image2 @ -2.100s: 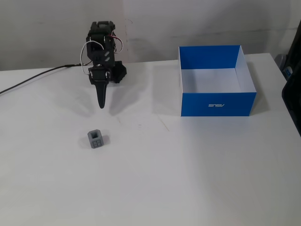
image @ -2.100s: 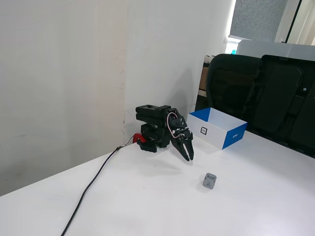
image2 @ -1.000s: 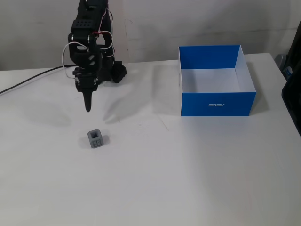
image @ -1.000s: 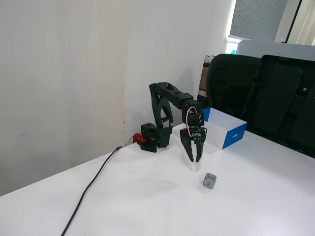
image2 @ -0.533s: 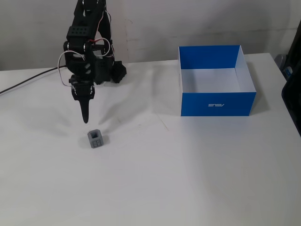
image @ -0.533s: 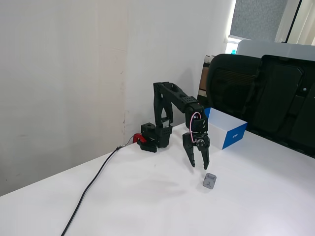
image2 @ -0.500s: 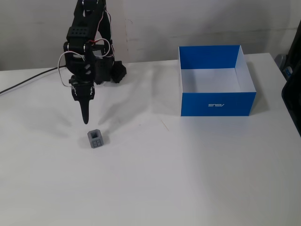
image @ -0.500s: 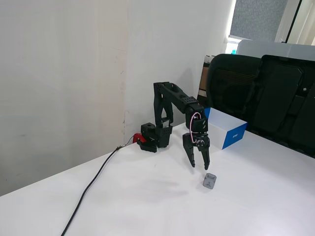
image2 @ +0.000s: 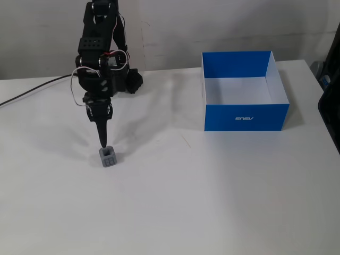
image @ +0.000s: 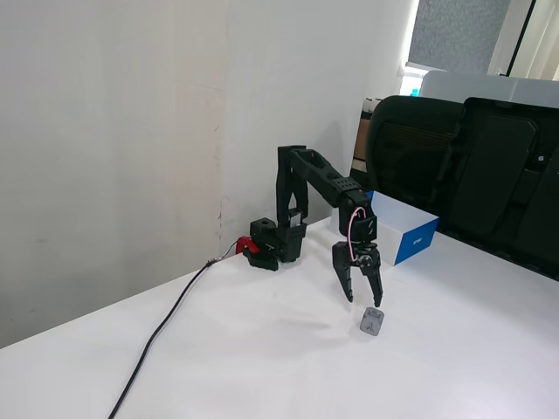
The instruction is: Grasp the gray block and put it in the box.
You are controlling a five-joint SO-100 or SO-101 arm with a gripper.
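Observation:
The gray block (image: pixel 371 323) sits on the white table, a small cube with dark notches on its face; it also shows in the other fixed view (image2: pixel 108 156). My black gripper (image: pixel 362 301) points straight down just above and behind the block, with the jaws spread and nothing between them. In the other fixed view the gripper (image2: pixel 102 142) is seen edge-on, its tip just short of the block's far edge. The box (image2: pixel 244 117), blue outside and white inside, stands open and empty to the right; it also shows behind the arm in the first fixed view (image: pixel 417 244).
The arm's base (image: pixel 278 240) stands by the wall with a red clamp (image: pixel 247 247). A black cable (image: pixel 166 332) runs from it toward the table's near left edge. Black chairs (image: pixel 489 175) stand behind the box.

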